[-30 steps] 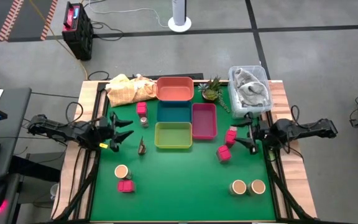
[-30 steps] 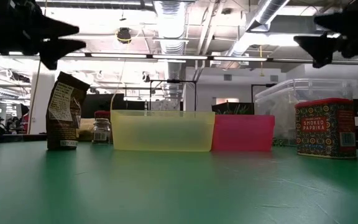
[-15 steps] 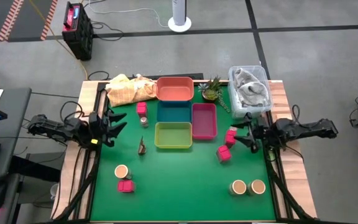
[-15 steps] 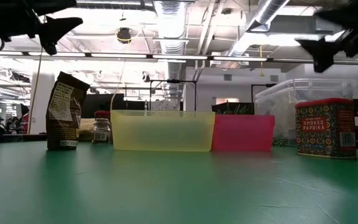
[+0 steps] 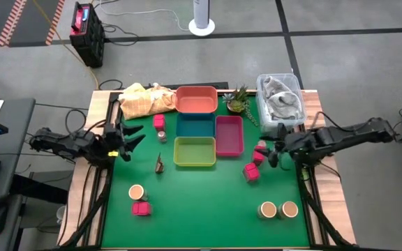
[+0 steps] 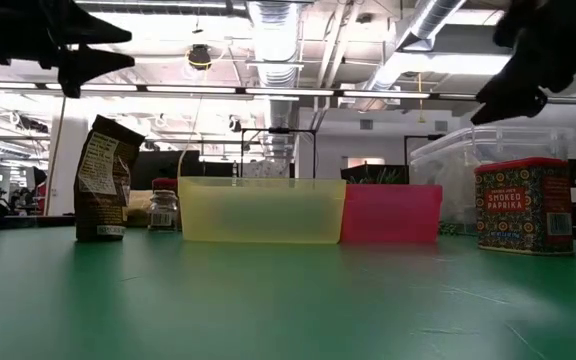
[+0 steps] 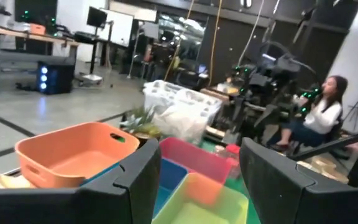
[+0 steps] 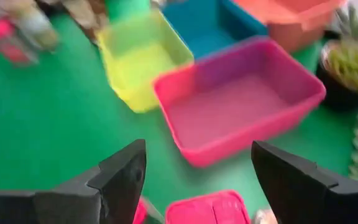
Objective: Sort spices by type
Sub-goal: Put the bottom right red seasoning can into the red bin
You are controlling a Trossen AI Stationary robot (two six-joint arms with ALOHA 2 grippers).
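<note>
The spices lie scattered on the green table (image 5: pixel 201 202): pink boxes (image 5: pixel 259 152) (image 5: pixel 251 172) (image 5: pixel 140 208) (image 5: pixel 159 121), round tan-topped jars (image 5: pixel 137 192) (image 5: pixel 268 209) (image 5: pixel 289 208), a tiny jar (image 5: pixel 162 135) and a thin brown piece (image 5: pixel 159 164). My left gripper (image 5: pixel 128 139) (image 7: pixel 197 180) hovers open at the left edge, pointing level across the table at the trays. My right gripper (image 5: pixel 274 153) (image 8: pixel 204 180) is open and tipped downward at the right edge. It hangs above and just right of one pink box (image 8: pixel 207 208), clear of it.
Four trays stand in the middle: orange (image 5: pixel 197 99), blue (image 5: pixel 195 125), pink (image 5: pixel 229 134) and yellow (image 5: pixel 195 150). Behind them are a small spiky plant (image 5: pixel 238 100), a clear bin of cloth (image 5: pixel 281 101) and a yellow cloth (image 5: pixel 145 100). A person sits beyond the table (image 7: pixel 322 118).
My right gripper has swung from level to tipped downward and has moved a little toward the table's left, over the pink boxes. My left gripper has drawn back toward the left edge, risen slightly and rolled a bit. No spice has moved.
</note>
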